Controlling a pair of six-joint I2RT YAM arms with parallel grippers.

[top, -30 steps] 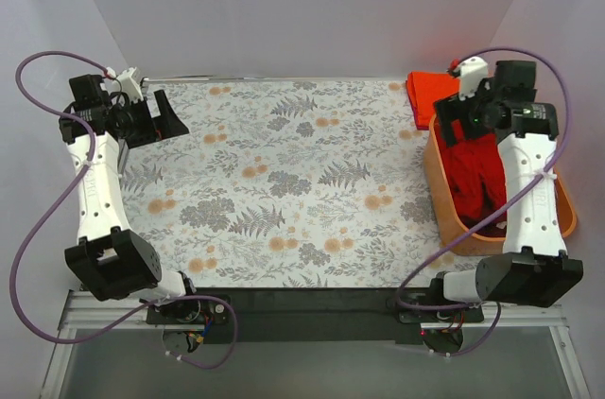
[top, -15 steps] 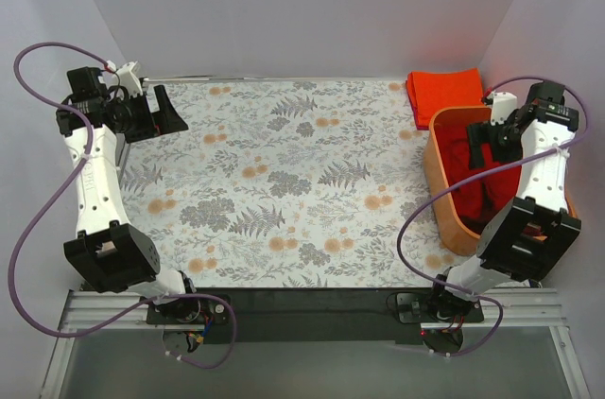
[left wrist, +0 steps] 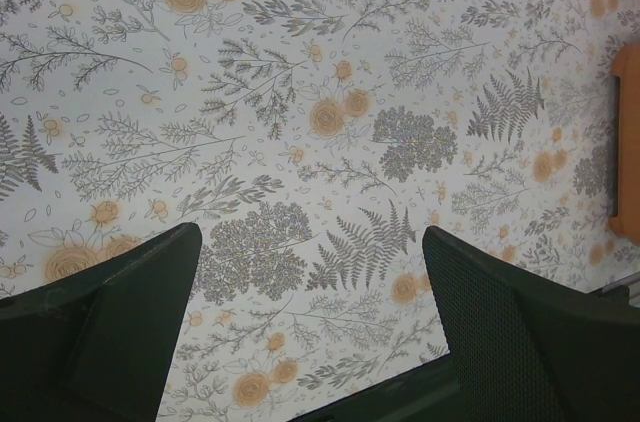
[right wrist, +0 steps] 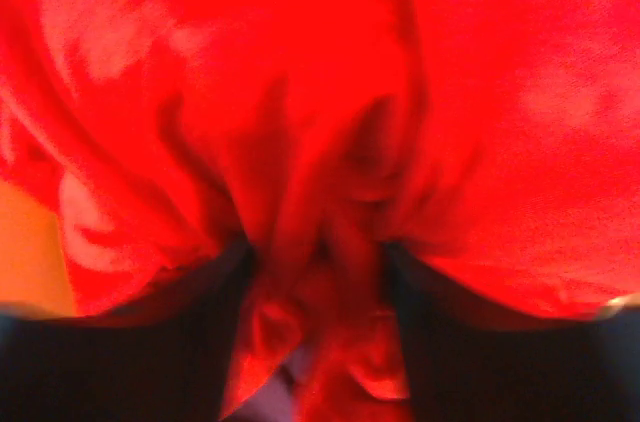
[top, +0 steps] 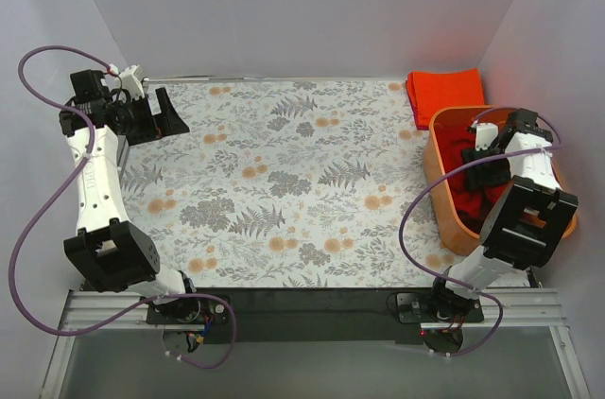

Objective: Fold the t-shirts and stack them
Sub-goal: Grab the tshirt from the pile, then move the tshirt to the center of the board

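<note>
Right hand (right wrist: 315, 257) sunk in blurred red t-shirt (right wrist: 470, 122); grip unreadable.

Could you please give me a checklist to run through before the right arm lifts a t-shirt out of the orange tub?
1. Red t-shirt inside the right hand: ok, cloth bunches between its fingers.
2. Right hand closed firmly on it: cannot tell.
3. Only one shirt caught: cannot tell.
4. Left hand open, empty: ok.
5. Left hand away from the tub: ok, over the table's far left.
6. Folded orange-red t-shirt out of the lift path: ok, it lies beyond the tub.
</note>
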